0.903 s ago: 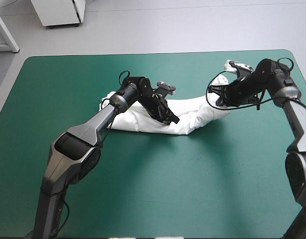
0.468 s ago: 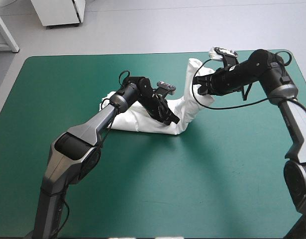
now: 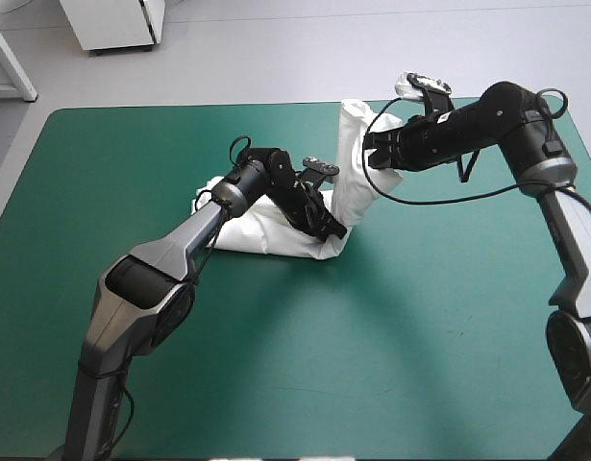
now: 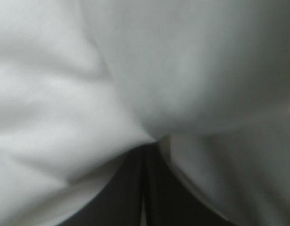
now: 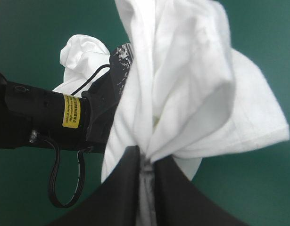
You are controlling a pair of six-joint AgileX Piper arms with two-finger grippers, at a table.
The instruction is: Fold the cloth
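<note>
Up and over to the left went the right gripper [image 3: 372, 154] since a moment ago, so its end of the cloth now stands tall. On the teal-green table [image 3: 132, 163], the rest of the white T-shirt [image 3: 261, 229] lies flat near the middle. To fold well, I think that end should go across and come down softly, edges lined up. The right gripper is pinched tight on a bunch of shirt. The left gripper [image 3: 333, 230] rests closed on the shirt's near edge, not gripping it.
</note>
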